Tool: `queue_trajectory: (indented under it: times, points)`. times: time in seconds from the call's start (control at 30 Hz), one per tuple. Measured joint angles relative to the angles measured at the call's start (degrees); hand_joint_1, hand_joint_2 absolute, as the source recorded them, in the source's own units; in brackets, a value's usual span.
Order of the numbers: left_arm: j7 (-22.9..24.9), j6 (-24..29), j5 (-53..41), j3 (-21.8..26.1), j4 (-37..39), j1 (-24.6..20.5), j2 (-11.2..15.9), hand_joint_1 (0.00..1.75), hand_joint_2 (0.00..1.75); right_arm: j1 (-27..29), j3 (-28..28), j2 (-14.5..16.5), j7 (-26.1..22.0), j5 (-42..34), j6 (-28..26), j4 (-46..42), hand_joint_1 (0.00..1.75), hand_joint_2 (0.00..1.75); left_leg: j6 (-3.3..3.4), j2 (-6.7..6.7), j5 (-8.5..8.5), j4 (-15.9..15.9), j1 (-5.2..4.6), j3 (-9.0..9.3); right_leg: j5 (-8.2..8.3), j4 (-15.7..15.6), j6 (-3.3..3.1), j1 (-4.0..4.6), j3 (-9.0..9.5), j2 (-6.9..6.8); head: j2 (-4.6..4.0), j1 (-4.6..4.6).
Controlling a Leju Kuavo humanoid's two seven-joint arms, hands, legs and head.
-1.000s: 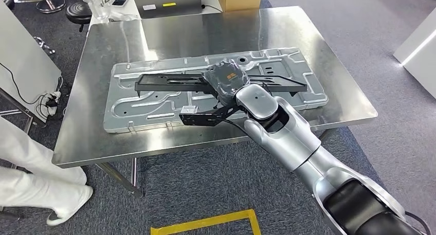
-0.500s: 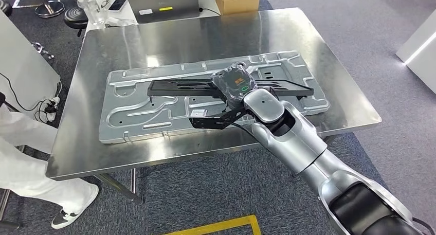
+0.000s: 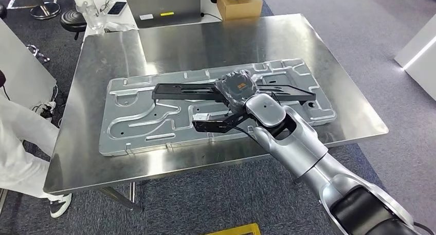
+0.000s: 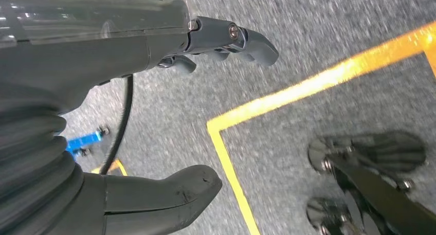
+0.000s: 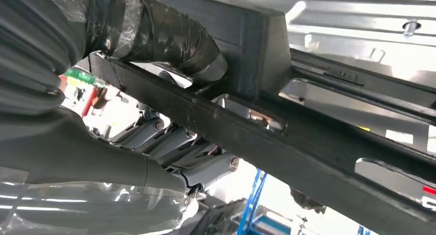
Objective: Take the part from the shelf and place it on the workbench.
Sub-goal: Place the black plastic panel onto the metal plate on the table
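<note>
Head view: a large square stainless-steel workbench (image 3: 154, 44) stands on grey carpet. Lying flat on the middle of the workbench is a long silver stamped sheet-metal panel (image 3: 139, 119) with raised ribs and grooves. Across the panel, along its length, runs a long black flat frame part with cut-out openings (image 3: 185, 91); whether it touches the panel cannot be told. The silver right arm (image 3: 293, 137) reaches in from the near right corner of the workbench, and the right hand (image 3: 237, 88), wrapped in clear plastic with an orange mark on its back, grips the black part near its middle. A slim black bracket with a white label (image 3: 211, 123) juts out below the wrist, over the near side of the panel.

A person in white trousers (image 3: 18, 142) stands beside the left edge of the workbench. Beyond the far edge sit a brown cardboard box (image 3: 236, 1) and a grey laptop (image 3: 162, 6).

In the right wrist view, the thumb (image 5: 169, 34) presses on one face of the black bar (image 5: 288, 137) and the fingers (image 5: 169, 145) curl against the other, clamping it.

In the left wrist view, the left hand (image 4: 128, 106) hangs over carpet with a yellow tape line (image 4: 308, 86), thumb and fingers apart, holding nothing.
</note>
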Motion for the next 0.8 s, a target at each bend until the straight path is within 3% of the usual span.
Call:
queue_trajectory:
  times: [0.07, 0.13, 0.17, 0.2, 0.23, 0.3, 0.33, 0.4, 0.47, 0.57, 0.7, 0.8]
  points:
    - [0.00, 0.04, -0.20, 0.00, 0.00, 0.00, 0.01, 0.00, 1.75, 0.13, -0.26, -0.26, -0.02, 0.06, -0.16, 0.13, 1.75, 1.75, 0.74, 0.05, -0.25, -0.47, 0.15, 0.62, -2.15, 4.39, 0.42, -0.10, -2.12, -0.14, 0.00, 0.01]
    - [0.00, 0.07, -0.28, 0.00, 0.00, -0.04, 0.01, 0.00, 1.75, 0.38, -0.43, -0.56, -0.02, 0.09, -0.28, 0.34, 1.75, 1.75, 1.23, 0.09, -0.72, -0.47, 0.03, 1.02, -4.94, 12.16, 0.65, -0.11, -6.84, -0.22, -0.01, 0.01]
    - [0.00, 0.08, -0.29, 0.00, 0.00, -0.05, 0.01, 0.00, 1.75, 0.66, -0.43, -0.70, -0.02, 0.10, -0.30, 0.49, 1.75, 1.75, 1.35, 0.07, -1.00, -0.44, -0.04, 1.29, -5.36, 15.18, 0.69, -0.12, -9.08, -0.24, -0.01, 0.01]
    - [0.00, 0.09, -0.30, 0.00, 0.00, -0.04, 0.01, 0.00, 1.75, 0.99, -0.43, -0.81, -0.03, 0.12, -0.31, 0.66, 1.75, 1.75, 1.39, 0.03, -1.35, -0.41, -0.10, 1.68, -4.57, 16.34, 0.65, -0.13, -10.50, -0.27, -0.01, 0.01]
    - [0.00, 0.11, -0.31, 0.00, 0.00, -0.02, 0.01, 0.00, 1.75, 1.26, -0.43, -0.91, -0.03, 0.13, -0.33, 0.81, 1.75, 1.75, 1.38, -0.04, -1.76, -0.36, -0.16, 2.21, -2.52, 15.20, 0.52, -0.12, -10.76, -0.29, -0.01, 0.01]
    - [-0.03, 0.12, -0.32, 0.00, 0.00, 0.06, 0.00, 0.00, 1.75, 1.52, -0.54, -1.10, -0.04, 0.16, -0.42, 1.03, 1.75, 1.75, 1.25, -0.13, -2.70, -0.28, -0.30, 3.39, 3.16, 8.12, -0.14, 0.03, -8.65, -0.36, -0.01, 0.02]
    - [-0.10, 0.09, -0.34, 0.00, 0.00, 0.06, -0.02, 0.00, 1.75, 1.51, -0.63, -1.19, -0.04, 0.20, -0.55, 1.14, 1.75, 1.75, 1.06, -0.16, -3.13, -0.20, -0.46, 3.83, 5.09, 4.71, -0.52, 0.22, -7.40, -0.42, -0.01, 0.02]
    - [-0.27, 0.06, -0.40, 0.01, 0.00, 0.01, -0.04, 0.00, 1.75, 1.55, -0.80, -1.31, -0.13, 0.33, -0.89, 1.37, 0.87, 0.87, 0.70, -0.16, -3.64, -0.03, -0.67, 4.05, 5.89, 1.12, -0.86, 0.47, -5.97, -0.48, -0.01, 0.00]
    - [-0.16, 0.11, -0.31, 0.04, 0.00, -0.15, -0.02, 0.00, 1.75, 1.80, -0.88, -1.38, -0.23, 0.44, -1.19, 1.59, 0.00, 0.00, 0.53, -0.06, -3.82, 0.00, -0.70, 4.06, 5.40, 0.42, -0.68, 0.47, -5.66, -0.31, -0.01, 0.01]
    - [0.28, 0.01, 0.19, 0.36, 0.00, -0.22, -0.02, 0.00, 1.75, 2.17, -1.20, -1.45, -0.48, 0.51, -1.67, 1.92, 0.00, 0.00, 0.41, 0.10, -3.95, -0.43, -0.66, 4.35, 5.15, 0.40, -0.88, 0.51, -5.66, -0.07, -0.01, 0.02]
    - [0.33, -0.11, 0.54, 0.87, 0.00, -0.22, 0.03, 0.00, 0.00, 2.55, -1.65, -1.48, -0.70, 0.51, -1.95, 2.26, 0.00, 0.00, 0.31, 0.11, -4.00, -0.83, -0.66, 4.55, 4.97, 0.40, -1.09, 0.54, -5.65, -0.07, -0.01, 0.01]
    - [0.16, -0.40, 0.80, 1.05, 0.00, -0.24, 0.05, 0.00, 0.00, 2.83, -1.81, -1.51, -0.80, 0.49, -2.03, 2.48, 0.00, 0.00, 0.24, 0.12, -3.96, -0.93, -0.66, 4.59, 4.95, 0.43, -1.12, 0.57, -5.65, -0.05, -0.01, 0.01]
